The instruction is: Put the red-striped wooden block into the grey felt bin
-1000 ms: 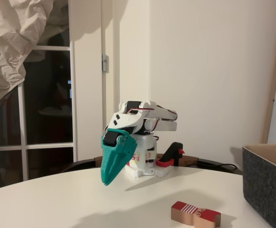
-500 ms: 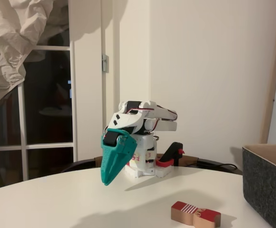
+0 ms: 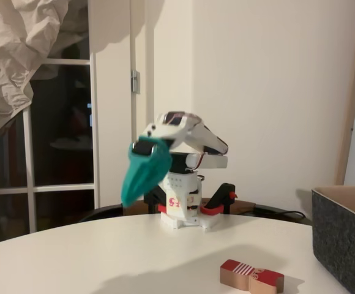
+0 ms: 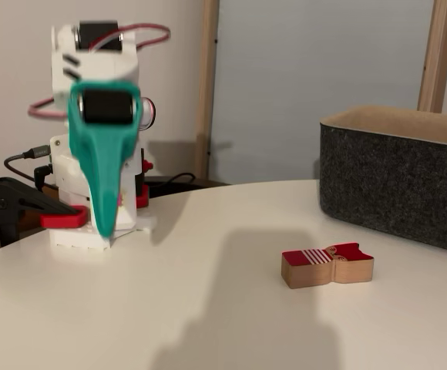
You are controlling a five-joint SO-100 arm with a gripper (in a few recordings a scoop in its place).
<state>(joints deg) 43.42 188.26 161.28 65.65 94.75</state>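
Note:
The red-striped wooden block lies flat on the white table, red face up with thin white stripes near the middle. The grey felt bin stands a short way from it, at the right edge in both fixed views. My teal gripper hangs over the table by the arm's white base, well away from the block. Its fingers look closed together and hold nothing.
A red-and-black clamp fixes the arm's base to the round white table. A cable runs behind the base. A window and crumpled cloth are behind the table.
The arm has lifted: the teal gripper rose and now hangs higher, slightly blurred by motion. The block and bin have not moved.

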